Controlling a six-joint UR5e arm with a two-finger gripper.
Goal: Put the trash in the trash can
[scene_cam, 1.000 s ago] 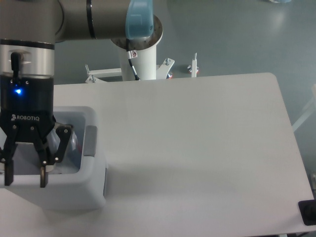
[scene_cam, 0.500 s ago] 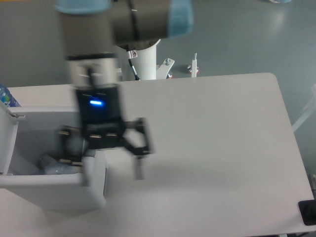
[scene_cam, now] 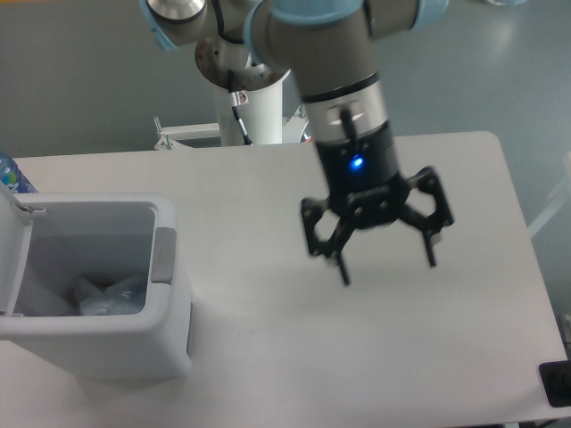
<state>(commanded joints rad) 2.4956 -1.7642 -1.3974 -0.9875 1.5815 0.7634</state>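
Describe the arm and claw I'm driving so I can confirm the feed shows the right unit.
The arm is built of grey metallic tube sections with light blue joint caps. Its wrist ends in a silver band, then a black body showing a small lit blue light. The claw is black, with two jointed linkage fingers tapering to thin tips. A black cable runs down the white mounting pedestal.

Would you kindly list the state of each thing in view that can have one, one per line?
gripper: open, empty, above the bare table, apart from the bin
trash can: upright, lid swung open at its left side
flattened plastic bottle: lying inside the trash can
bottle with blue label: behind the bin at the frame's left edge, mostly cut off
table: nothing on it apart from the bin, the bottle and a small black object
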